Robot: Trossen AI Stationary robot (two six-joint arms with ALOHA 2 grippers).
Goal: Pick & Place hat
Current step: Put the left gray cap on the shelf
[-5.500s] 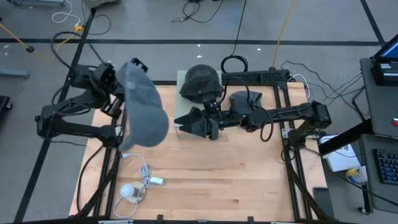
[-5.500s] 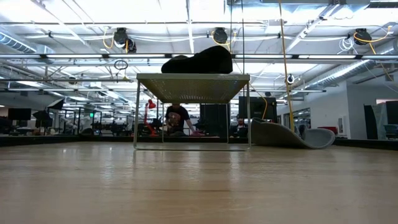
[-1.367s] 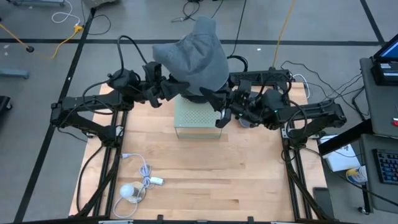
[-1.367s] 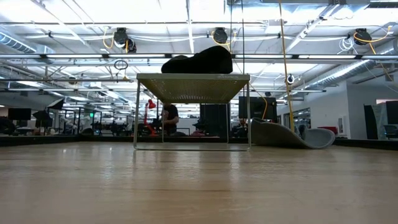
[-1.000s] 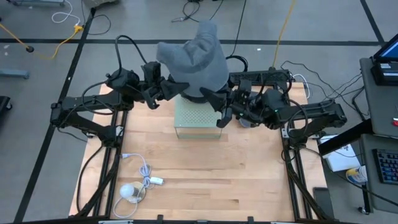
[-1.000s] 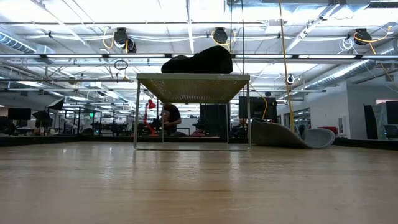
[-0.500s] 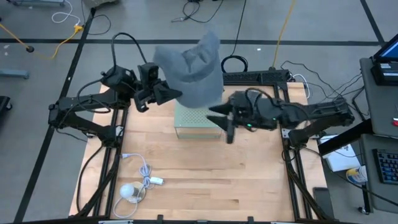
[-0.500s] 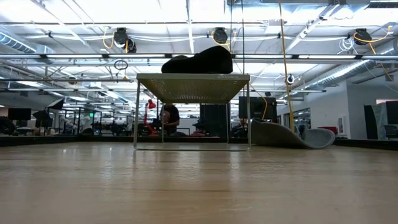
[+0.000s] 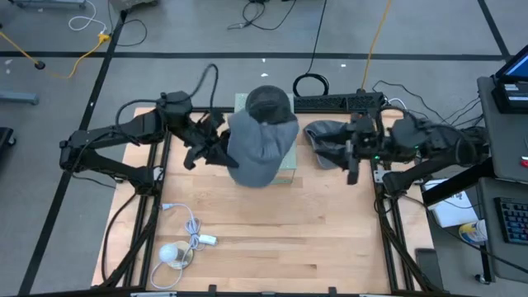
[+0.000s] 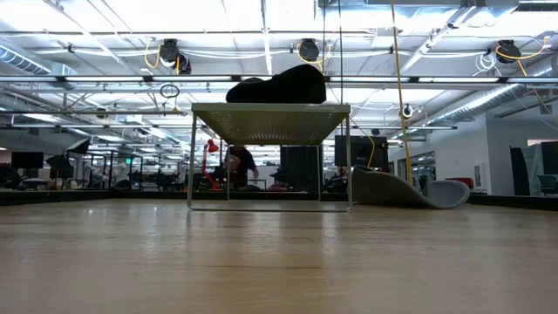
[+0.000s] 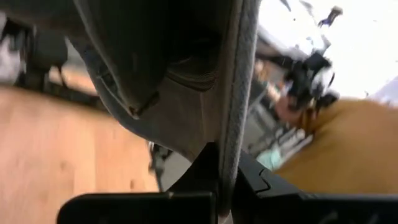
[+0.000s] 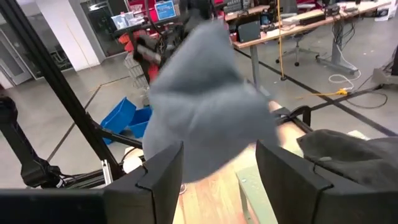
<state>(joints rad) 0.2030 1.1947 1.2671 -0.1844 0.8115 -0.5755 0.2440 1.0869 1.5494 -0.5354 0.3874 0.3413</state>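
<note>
My left gripper (image 9: 221, 153) is shut on a grey hat (image 9: 262, 148) that hangs over the near part of the white perforated rack (image 10: 270, 112). The left wrist view looks into the hat's hollow inside (image 11: 168, 68). A dark hat (image 9: 268, 103) rests on the rack's top, also seen as a dark hat (image 10: 279, 87) in the low view. A second grey hat (image 9: 328, 136) lies flat on the table right of the rack. My right gripper (image 9: 348, 161) is open beside that second hat, facing the held grey hat (image 12: 205, 124). My left gripper pinches the grey hat's rim (image 11: 227, 155) between its two fingers, coming level from the table's left. The rim runs edge-on between the fingers. The hat is lifted, its crown hanging toward the rack; whether it touches the rack, I cannot tell.
A white cable with a round white object (image 9: 175, 254) lies near the table's near-left corner. Bare wood table (image 9: 289, 239) spreads in front of the rack. A black cable coil (image 9: 310, 84) sits behind the rack. People show far off in the room in the low view.
My left gripper has carried the grey hat down and toward the near edge, from high left of the rack to its near part. My right gripper has drawn back from the hat toward the table's right edge.
</note>
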